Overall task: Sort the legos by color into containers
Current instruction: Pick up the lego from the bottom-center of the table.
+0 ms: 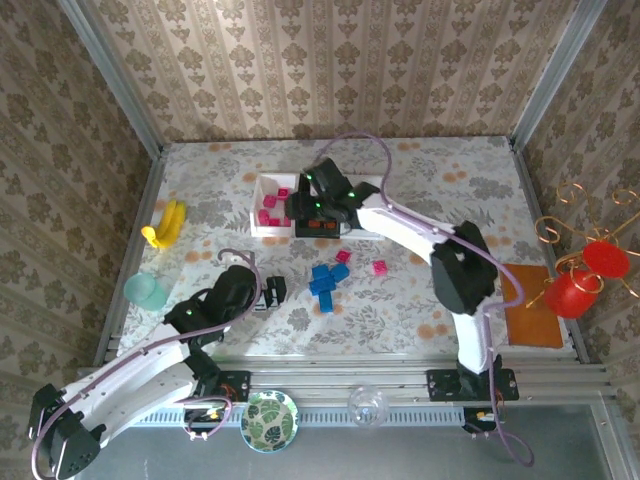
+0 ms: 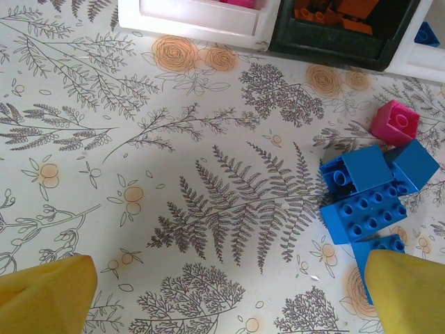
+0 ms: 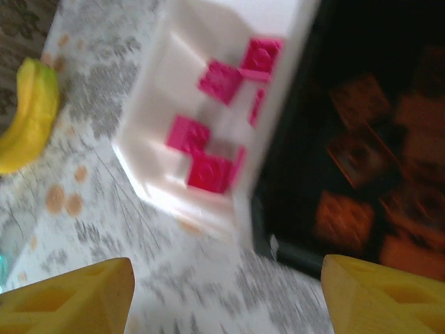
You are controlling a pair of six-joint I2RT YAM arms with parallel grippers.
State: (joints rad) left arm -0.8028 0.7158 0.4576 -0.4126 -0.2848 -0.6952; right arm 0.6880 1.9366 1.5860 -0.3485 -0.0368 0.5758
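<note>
Blue bricks (image 1: 323, 283): 3 o'clock of left gripper (image 1: 272, 292), just beside; left arm nearer.
Left jaws: released, empty.
Right gripper (image 3: 226, 289): spread, empty, above black tray (image 2: 327, 52) edge.

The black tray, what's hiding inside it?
Orange bricks lie inside the black tray. In the view from above, the right end effector hangs over it and covers most of the tray, so the bricks cannot all be counted.
</note>
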